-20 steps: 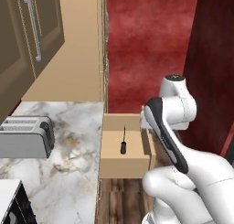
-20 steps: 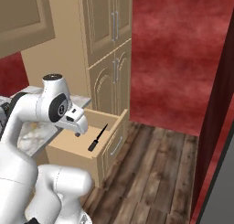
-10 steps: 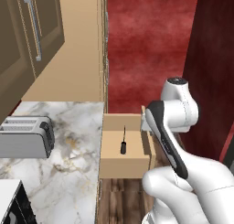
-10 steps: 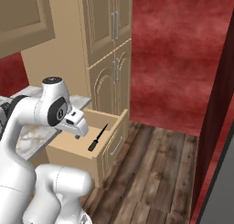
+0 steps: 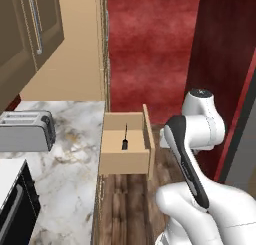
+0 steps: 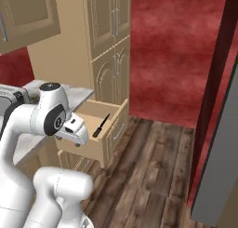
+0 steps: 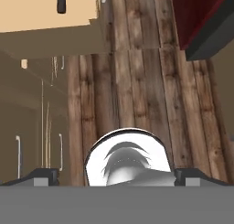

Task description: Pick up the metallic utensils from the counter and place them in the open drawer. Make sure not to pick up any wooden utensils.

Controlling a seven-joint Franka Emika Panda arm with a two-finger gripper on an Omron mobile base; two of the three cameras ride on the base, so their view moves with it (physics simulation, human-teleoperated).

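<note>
- Left base view sits behind the arm, looking forward and down on the counter [image 5: 65,159] and open drawer [image 5: 125,161].
- Right base view looks across the same drawer [image 6: 100,143] from the other side.
- Hand view points straight down, high over the wooden floor [image 7: 137,86].

Marble worktop [image 5: 75,154] spreads out on the left, white-grey with tan and dark veins, and a silver toaster [image 5: 26,131] sits on it at the far edge. Off the worktop's end, the open drawer [image 5: 125,161] juts over the wooden floor [image 5: 125,209], and there's the black knife [image 5: 124,139] lying flat on its bottom, point towards the drawer's far side wall. From the right side the knife [image 6: 101,126] lies angled inside the tan box, clear of the walls
</note>
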